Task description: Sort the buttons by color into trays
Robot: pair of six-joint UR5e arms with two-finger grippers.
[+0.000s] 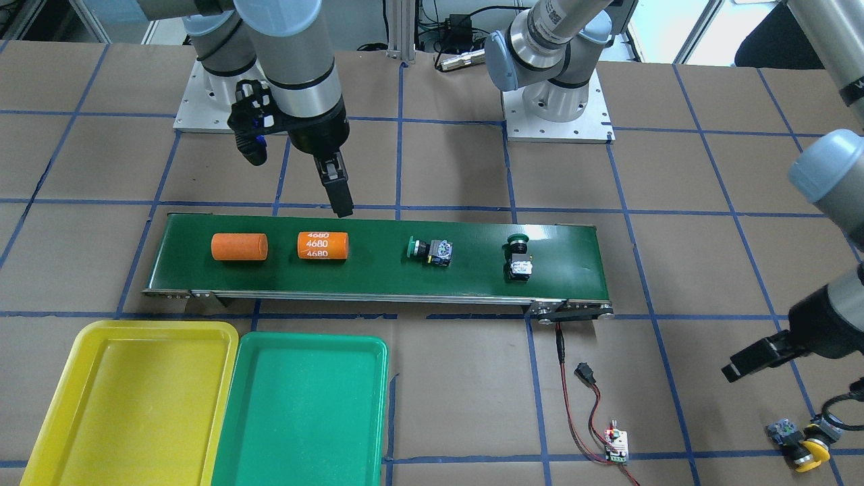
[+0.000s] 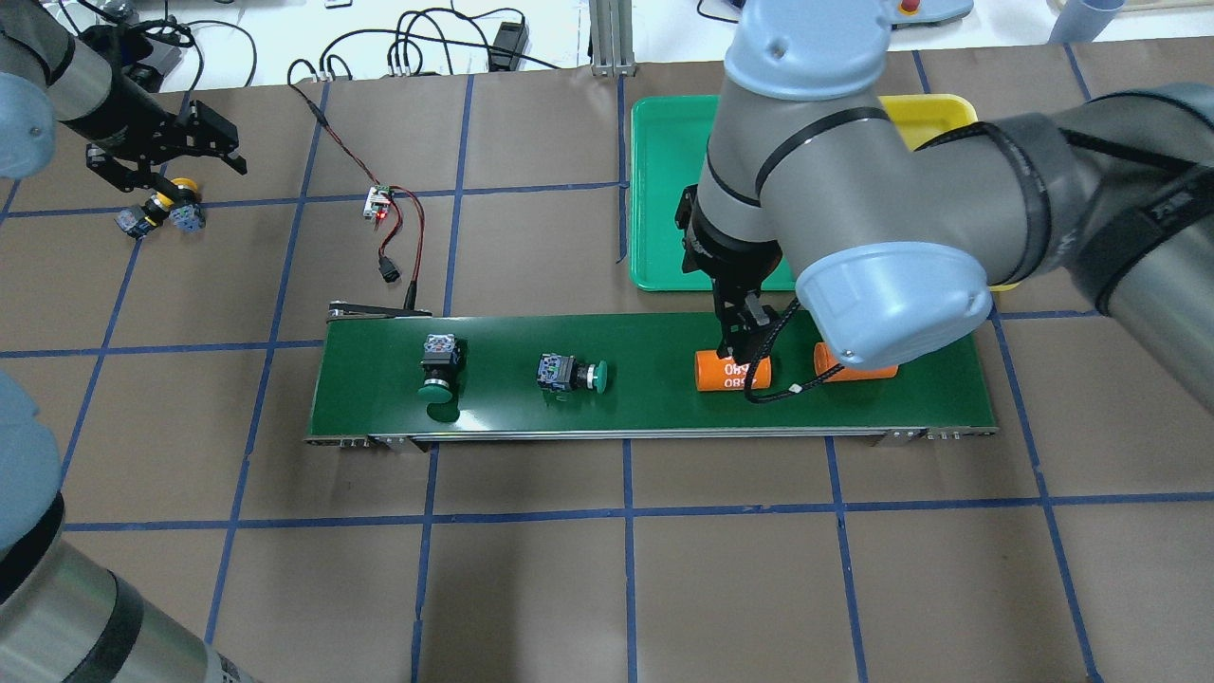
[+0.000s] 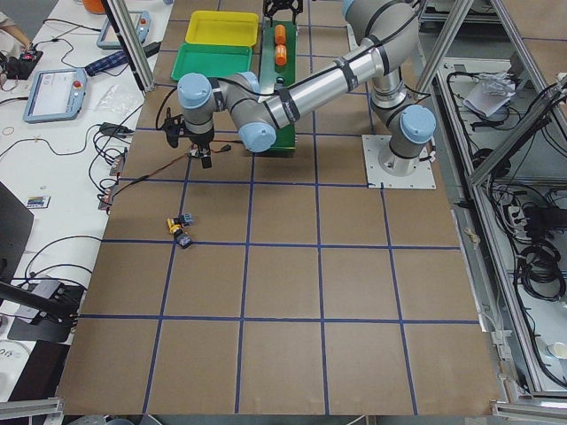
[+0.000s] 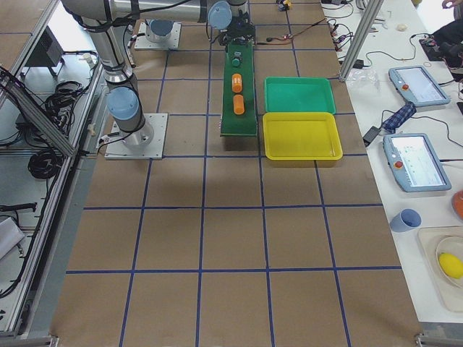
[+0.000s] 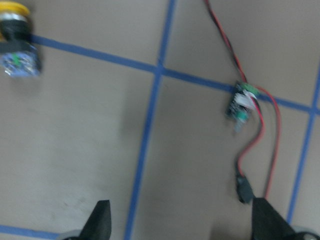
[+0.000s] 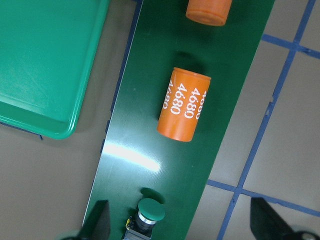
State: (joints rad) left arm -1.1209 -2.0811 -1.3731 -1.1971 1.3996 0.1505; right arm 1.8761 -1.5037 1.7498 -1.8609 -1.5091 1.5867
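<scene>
Two green-capped buttons (image 1: 430, 251) (image 1: 518, 258) lie on the dark-green conveyor belt (image 1: 378, 270). Two yellow-capped buttons (image 2: 163, 211) lie together on the table at the far left in the overhead view. My left gripper (image 2: 171, 171) hangs open high above the table, off to one side of them. In the left wrist view one yellow button (image 5: 15, 45) shows at the top left, away from the open fingers (image 5: 102, 220). My right gripper (image 6: 182, 222) is open and empty above the belt, near the orange "4680" cylinder (image 6: 184, 104) and one green button (image 6: 147, 215). The yellow tray (image 1: 135, 398) and green tray (image 1: 304, 405) stand side by side, both empty.
A plain orange cylinder (image 1: 239, 247) lies on the belt beside the "4680" one. A small circuit board (image 1: 615, 445) with red and black wires lies between the belt's end and the yellow buttons. The table is brown with blue tape lines.
</scene>
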